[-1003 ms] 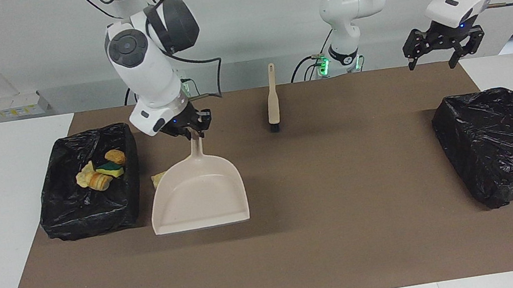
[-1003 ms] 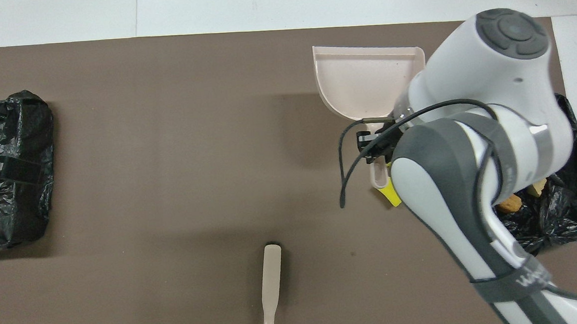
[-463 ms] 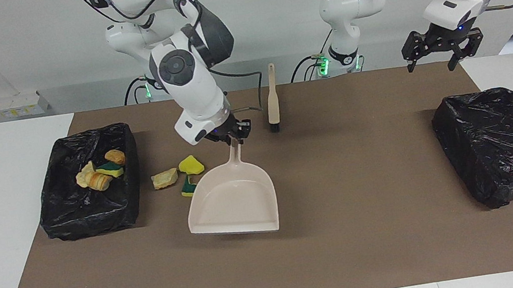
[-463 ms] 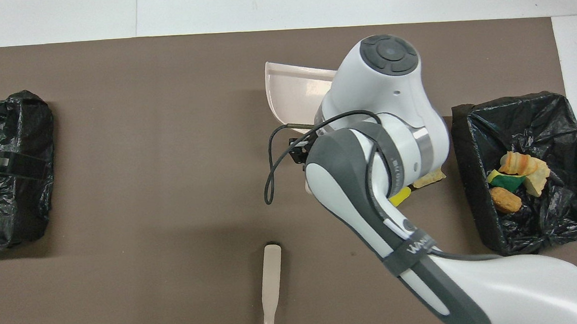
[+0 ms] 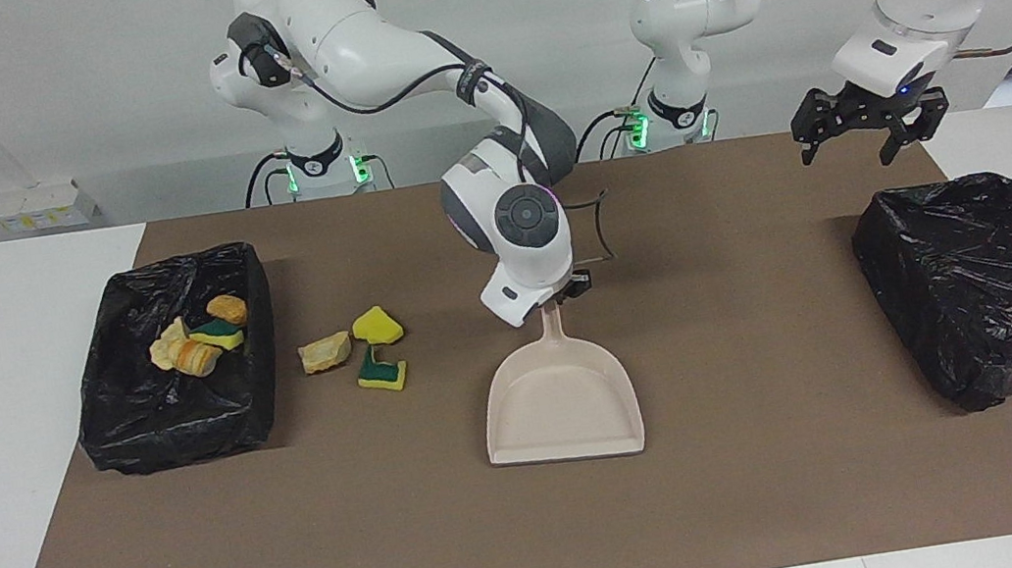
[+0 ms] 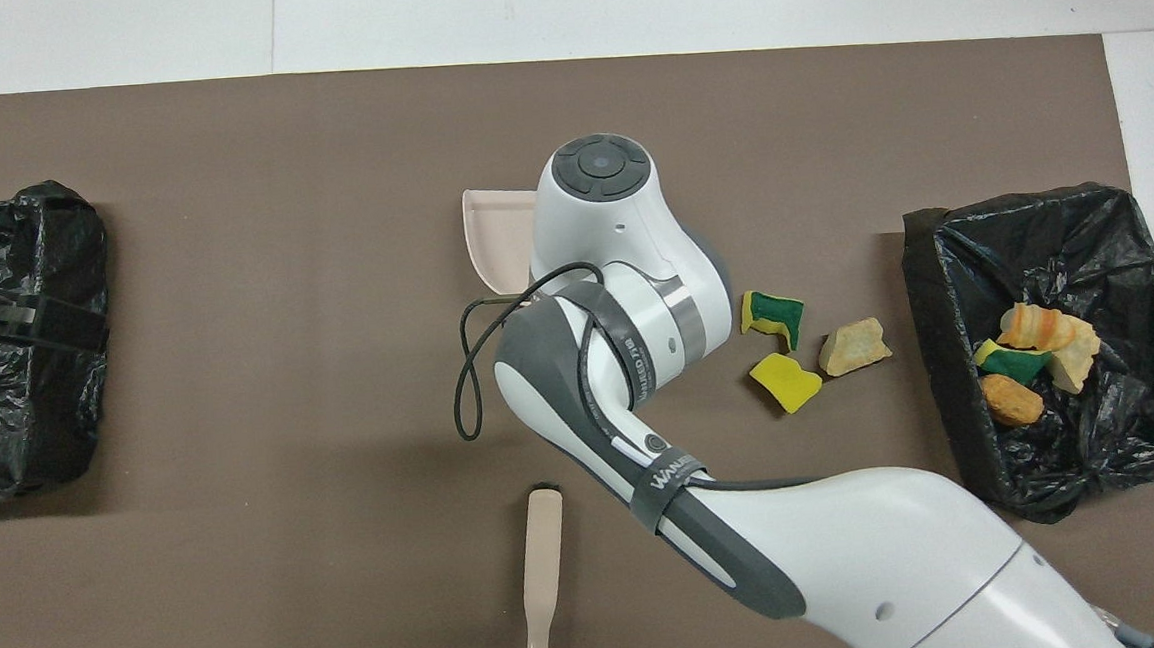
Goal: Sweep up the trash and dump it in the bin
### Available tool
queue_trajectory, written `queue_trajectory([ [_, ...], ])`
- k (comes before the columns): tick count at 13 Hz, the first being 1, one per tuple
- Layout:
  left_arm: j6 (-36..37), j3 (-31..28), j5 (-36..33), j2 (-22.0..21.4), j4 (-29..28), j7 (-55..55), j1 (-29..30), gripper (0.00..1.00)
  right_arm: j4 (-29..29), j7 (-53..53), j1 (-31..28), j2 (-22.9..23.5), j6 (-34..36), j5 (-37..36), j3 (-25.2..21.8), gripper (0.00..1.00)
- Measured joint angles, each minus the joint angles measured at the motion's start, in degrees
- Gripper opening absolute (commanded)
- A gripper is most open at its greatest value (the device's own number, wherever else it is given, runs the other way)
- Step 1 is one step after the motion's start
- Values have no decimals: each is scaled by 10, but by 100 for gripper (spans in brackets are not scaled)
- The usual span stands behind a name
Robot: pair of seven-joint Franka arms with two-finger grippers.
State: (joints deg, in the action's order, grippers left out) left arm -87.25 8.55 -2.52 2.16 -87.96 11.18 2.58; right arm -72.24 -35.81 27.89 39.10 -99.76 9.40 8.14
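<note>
Fingers of right gripper (image 5: 564, 297) clamped on dustpan (image 5: 563, 409) handle; left gripper (image 5: 865, 128) fingers spread, holding nothing.

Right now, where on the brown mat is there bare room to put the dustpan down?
The widest bare patch lies between the dustpan and the empty bin at the left arm's end. It is crowded between the dustpan and the filled bin: three scraps lie there. The right gripper holds the dustpan's handle.

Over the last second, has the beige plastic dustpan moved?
Yes. Held by the right gripper, the beige plastic dustpan has moved away from the black-lined bin holding scraps, toward the table's middle.
</note>
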Motion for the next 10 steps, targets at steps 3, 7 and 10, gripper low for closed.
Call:
queue_trajectory([
  [3, -13, 3, 0, 5, 0, 4, 0, 100, 8, 0, 14, 3, 8, -2, 0, 89],
  [7, -43, 35, 0, 24, 0, 4, -5, 100, 11, -1, 25, 4, -19, -8, 0, 100],
  [10, -70, 65, 0, 43, -2, -9, -8, 100, 22, -1, 22, -6, -16, -26, -6, 100],
])
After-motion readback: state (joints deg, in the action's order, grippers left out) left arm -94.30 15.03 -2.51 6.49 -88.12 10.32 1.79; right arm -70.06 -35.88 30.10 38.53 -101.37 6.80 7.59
